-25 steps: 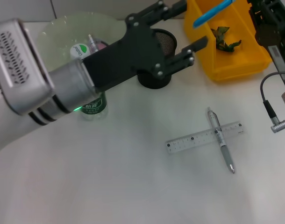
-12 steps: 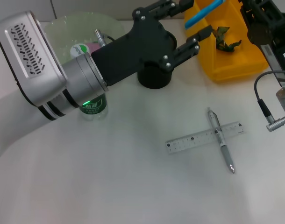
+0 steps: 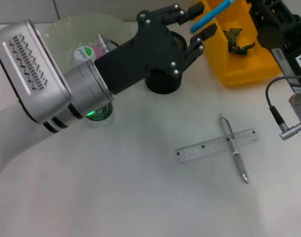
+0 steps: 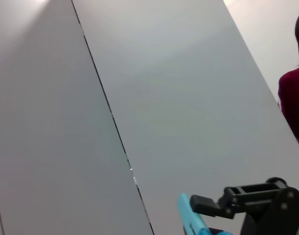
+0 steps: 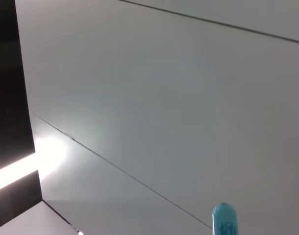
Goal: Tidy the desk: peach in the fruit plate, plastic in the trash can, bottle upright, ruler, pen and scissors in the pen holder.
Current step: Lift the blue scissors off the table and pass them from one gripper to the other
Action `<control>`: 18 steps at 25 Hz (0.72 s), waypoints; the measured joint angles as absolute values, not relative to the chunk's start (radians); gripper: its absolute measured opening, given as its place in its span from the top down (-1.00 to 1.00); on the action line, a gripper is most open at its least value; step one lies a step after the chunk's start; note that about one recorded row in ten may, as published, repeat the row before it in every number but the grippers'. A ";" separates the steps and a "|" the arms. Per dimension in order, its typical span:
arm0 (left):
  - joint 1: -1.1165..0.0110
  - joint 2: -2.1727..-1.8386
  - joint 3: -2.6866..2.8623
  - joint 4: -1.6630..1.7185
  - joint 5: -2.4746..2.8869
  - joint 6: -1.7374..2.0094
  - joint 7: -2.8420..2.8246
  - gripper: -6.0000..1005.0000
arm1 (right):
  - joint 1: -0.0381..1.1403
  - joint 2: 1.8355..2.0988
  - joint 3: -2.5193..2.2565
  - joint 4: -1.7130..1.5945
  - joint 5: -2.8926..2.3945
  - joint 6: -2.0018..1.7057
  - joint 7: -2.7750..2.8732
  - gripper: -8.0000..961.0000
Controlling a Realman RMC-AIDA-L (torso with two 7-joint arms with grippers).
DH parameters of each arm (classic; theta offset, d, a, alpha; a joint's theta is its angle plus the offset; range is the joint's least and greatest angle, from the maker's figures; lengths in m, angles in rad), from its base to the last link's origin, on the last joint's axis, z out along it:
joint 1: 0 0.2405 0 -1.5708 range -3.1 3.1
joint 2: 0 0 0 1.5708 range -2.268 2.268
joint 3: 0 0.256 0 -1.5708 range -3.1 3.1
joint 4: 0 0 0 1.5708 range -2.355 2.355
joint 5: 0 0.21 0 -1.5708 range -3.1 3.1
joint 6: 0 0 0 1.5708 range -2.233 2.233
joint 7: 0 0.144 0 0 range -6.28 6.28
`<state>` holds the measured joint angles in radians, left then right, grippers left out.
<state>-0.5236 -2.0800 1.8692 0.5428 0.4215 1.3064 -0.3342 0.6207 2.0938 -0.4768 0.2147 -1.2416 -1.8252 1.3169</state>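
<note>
Since a second ago the left gripper (image 3: pixel 190 25) has barely moved above the black mesh pen holder (image 3: pixel 163 81), and its jaws, then spread wide, now pinch the blue plastic scissors handle (image 3: pixel 208 15), which juts out over the yellow plastic trash bin (image 3: pixel 249 69). The right gripper sits at the far right edge near that bin; whether its jaws are spread or pressed together I cannot tell.

The scissors are in the air above the holder's far rim, not yet inside. They look light and rigid, with a smooth handle that could slip or pivot in the pinch, so a firm hold near the handle's middle seems wise, blades pointing down into the cup.

On the white desk (image 3: pixel 116 192), the clear plastic ruler (image 3: pixel 209 146) lies flat with the silver metal pen (image 3: pixel 233 147) crossed on top of it, touching. The pen is slim and likely to roll; the ruler is thin and hard to lift off a flat surface.

The green-labelled plastic bottle (image 3: pixel 100 114) stands upright beside the pale green fruit plate (image 3: pixel 66 29).
</note>
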 joint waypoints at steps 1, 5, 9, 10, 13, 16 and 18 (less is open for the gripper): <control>-0.524 -2.080 1.869 0.543 0.421 1.306 -0.334 0.17 | 0.623 2.094 -0.473 0.215 -1.250 -1.825 1.320 0.53; -0.521 -2.080 1.880 0.543 0.416 1.307 -0.309 0.55 | 0.626 2.094 -0.477 0.214 -1.251 -1.825 1.324 0.53; -0.514 -2.080 1.895 0.543 0.385 1.311 -0.289 0.67 | 0.627 2.094 -0.480 0.213 -1.251 -1.826 1.328 0.53; -0.511 -2.080 1.901 0.544 0.371 1.312 -0.280 0.70 | 0.627 2.094 -0.481 0.213 -1.251 -1.825 1.329 0.53; -0.507 -2.080 1.905 0.545 0.358 1.314 -0.273 0.73 | 0.625 2.094 -0.482 0.213 -1.257 -1.826 1.330 0.53; -0.499 -2.080 1.914 0.550 0.330 1.315 -0.263 0.76 | 0.623 2.094 -0.482 0.211 -1.260 -1.827 1.327 0.53; -0.499 -2.080 1.914 0.550 0.330 1.315 -0.263 0.78 | 0.620 2.094 -0.482 0.207 -1.266 -1.835 1.315 0.53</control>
<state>-0.4988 -2.0801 1.9144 0.5498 0.3298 1.3149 -0.2629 0.6197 2.0938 -0.4817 0.2069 -1.2660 -1.8349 1.3153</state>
